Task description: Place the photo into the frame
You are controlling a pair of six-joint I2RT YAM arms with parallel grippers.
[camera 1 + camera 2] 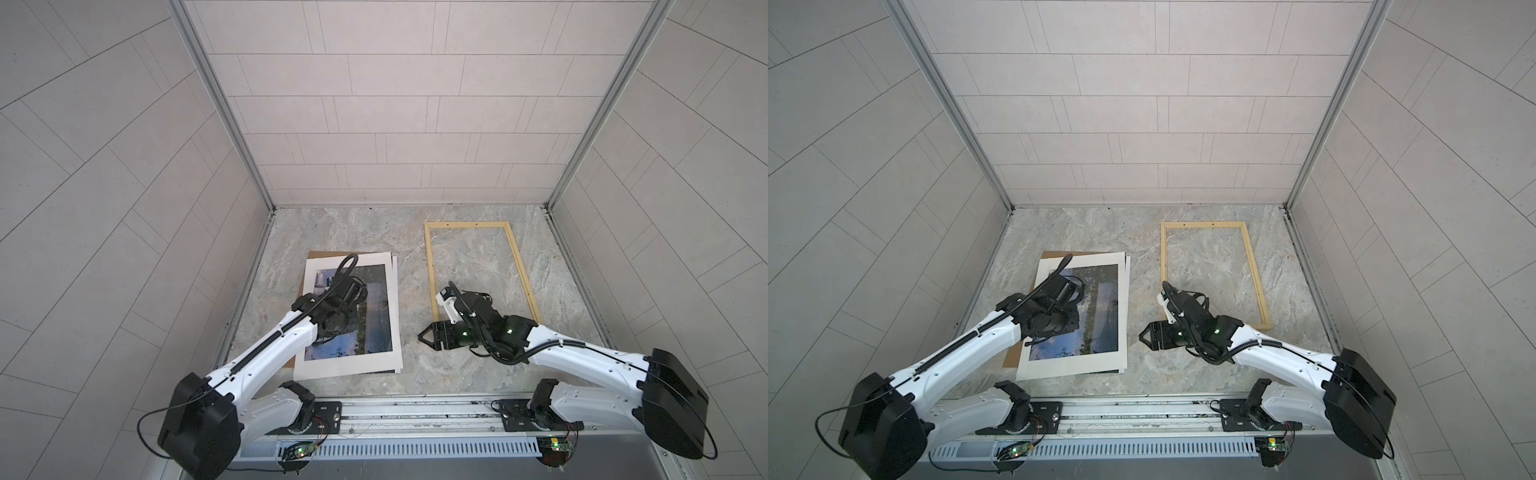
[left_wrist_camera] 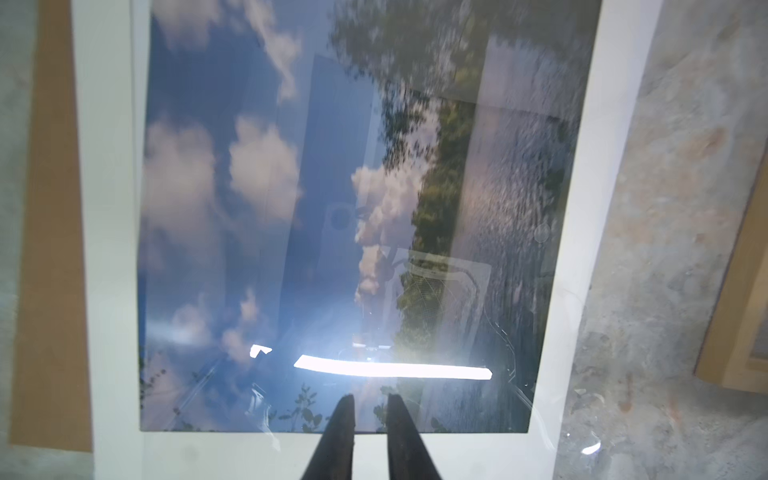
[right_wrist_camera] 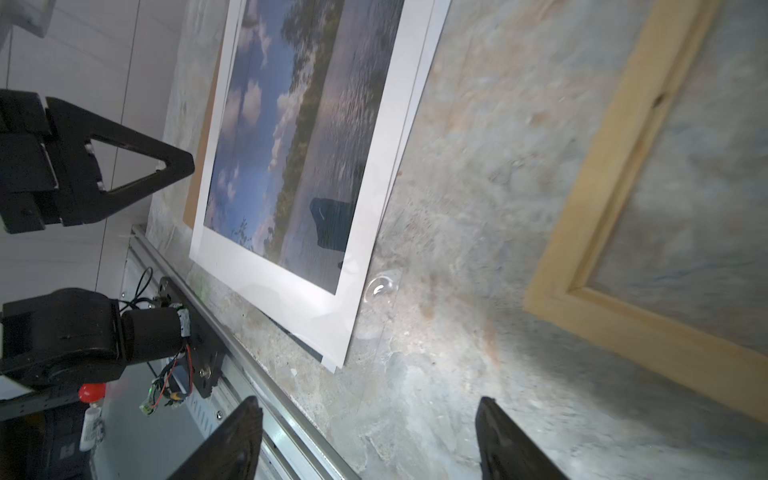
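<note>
Photo [image 1: 376,307] lies picture-up on a brown board [image 2: 50,249] on the worktop [image 1: 415,374], well apart from the frame [image 1: 467,224], with left fingers [image 2: 340,432] narrow and empty over its edge and right fingers [image 3: 232,440] wide over the worktop between them.

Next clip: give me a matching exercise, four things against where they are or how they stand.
Things:
1. photo
2. frame
3. left gripper
4. right gripper

States:
a. open, over bare table
b. picture side up, left of the frame
c. empty, lying flat
d. nearly closed, above the photo

Pairs: 1-b; 2-c; 3-d; 4-a
</note>
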